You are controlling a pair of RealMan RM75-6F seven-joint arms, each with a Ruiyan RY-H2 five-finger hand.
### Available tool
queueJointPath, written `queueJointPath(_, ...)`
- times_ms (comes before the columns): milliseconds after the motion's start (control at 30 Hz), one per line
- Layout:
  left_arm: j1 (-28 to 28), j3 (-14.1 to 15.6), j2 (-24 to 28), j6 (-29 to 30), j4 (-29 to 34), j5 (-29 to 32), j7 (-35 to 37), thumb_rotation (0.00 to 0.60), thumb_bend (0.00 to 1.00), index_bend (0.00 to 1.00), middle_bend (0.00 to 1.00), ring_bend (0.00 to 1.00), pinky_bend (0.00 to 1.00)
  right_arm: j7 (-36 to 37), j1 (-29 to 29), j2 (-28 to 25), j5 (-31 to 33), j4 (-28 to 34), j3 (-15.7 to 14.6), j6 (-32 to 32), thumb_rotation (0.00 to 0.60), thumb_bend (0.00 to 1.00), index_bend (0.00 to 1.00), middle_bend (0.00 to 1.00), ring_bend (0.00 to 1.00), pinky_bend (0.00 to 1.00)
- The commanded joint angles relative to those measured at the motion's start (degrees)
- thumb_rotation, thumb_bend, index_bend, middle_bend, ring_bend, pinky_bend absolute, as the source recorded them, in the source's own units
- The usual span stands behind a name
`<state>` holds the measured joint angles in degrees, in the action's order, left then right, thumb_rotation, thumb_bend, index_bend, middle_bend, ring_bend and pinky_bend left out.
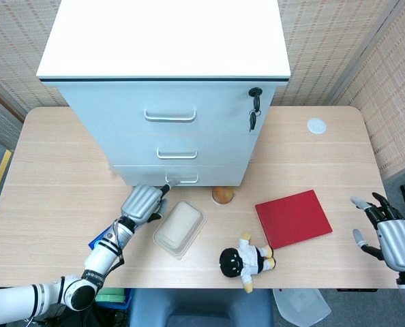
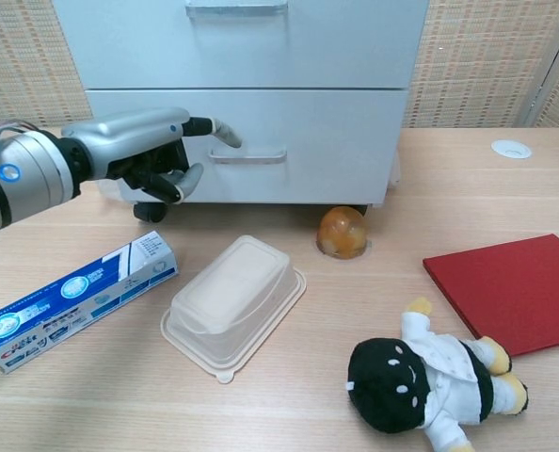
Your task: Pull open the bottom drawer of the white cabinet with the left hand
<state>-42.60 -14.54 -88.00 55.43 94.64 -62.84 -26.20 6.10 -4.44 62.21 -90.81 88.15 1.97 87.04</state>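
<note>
Drawer [image 2: 247,146] sits shut at the cabinet [image 1: 165,82] base, left hand [image 2: 138,151] empty, one finger reaching its handle [image 2: 248,155], the rest curled. It should hook under, then pull straight back. Count: one box [image 2: 77,301], container [image 2: 232,303], doll [image 2: 430,377], book [image 2: 510,287]. Right hand [image 1: 393,238] idles, fingers spread.

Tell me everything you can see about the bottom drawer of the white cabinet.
The bottom drawer is the lowest of three on the white cabinet. Its front is a plain pale grey-white panel, seemingly painted metal, with a slim silvery bar handle around its middle. It looks fully closed, flush with the drawer above. The left hand reaches in from the left, one extended finger at the handle's left end; whether it touches is unclear.
</note>
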Motion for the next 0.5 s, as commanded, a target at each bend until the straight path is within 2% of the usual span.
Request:
queueJointPath(33, -1.1, -0.1, -1.0, -0.3, -1.2, 1.5, -0.8, 0.600, 0.67, 0.14, 0.93, 1.00, 1.00, 0.1, 0.1, -0.1, 0.0, 0.0, 0.0, 0.2, 0.600, 0.35, 0.19, 0.30, 0.18, 0.26)
queueJointPath(500, -4.1, 0.0, -3.3, -0.1, -4.6, 5.7, -1.8, 0.600, 0.67, 0.16, 0.94, 1.00, 1.00, 0.9, 0.6, 0.0, 0.5, -0.8, -0.1, 0.3, 0.600, 0.35, 0.19, 0.30, 0.18, 0.26)
